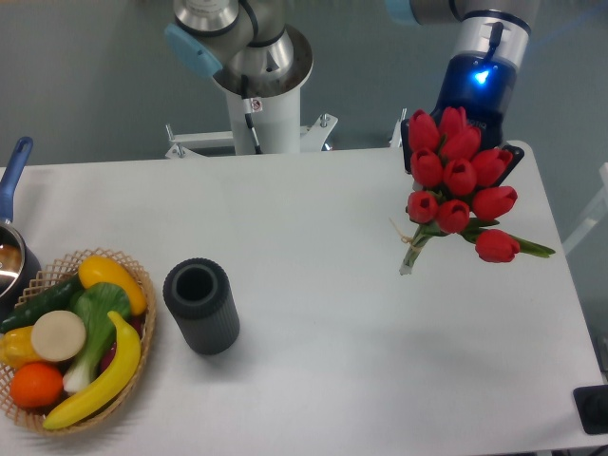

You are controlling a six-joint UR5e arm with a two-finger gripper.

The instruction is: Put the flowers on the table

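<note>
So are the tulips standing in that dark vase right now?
No, the dark vase stands empty near the basket, while the tulips are far off at the robot's hand.

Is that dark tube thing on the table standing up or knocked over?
Standing upright: the dark cylinder rests on its base on the table, its round open mouth facing up. Nothing is seen inside it.

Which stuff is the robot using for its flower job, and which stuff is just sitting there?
For the job:
- the flowers
- the table
- the gripper, mostly hidden behind the flowers

Just sitting there:
- the dark cylinder
- the wicker basket of toy fruit and vegetables
- the pot at the left edge
</note>
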